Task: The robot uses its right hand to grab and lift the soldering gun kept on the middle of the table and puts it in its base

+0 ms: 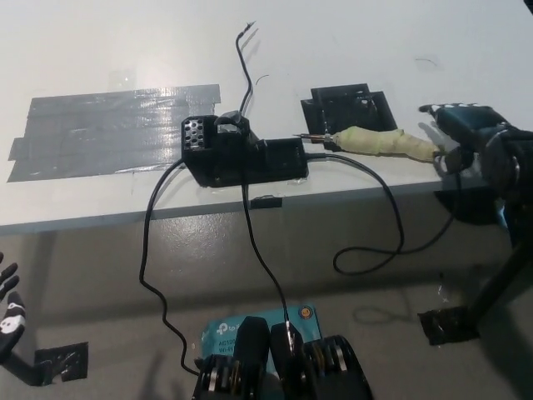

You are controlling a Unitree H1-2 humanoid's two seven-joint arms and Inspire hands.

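Head view: your black right hand (468, 133) sits at the rear end of the soldering gun (385, 142), grip impossible to judge. The gun lies unlifted on the table (350, 42) beside its base (241, 154). Black left hand (8, 312) hangs low, unclear.

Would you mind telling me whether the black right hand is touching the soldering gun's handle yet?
Cannot tell. In the head view the right hand sits at the rear end of the soldering gun, overlapping it, so neither contact nor a gap shows plainly.
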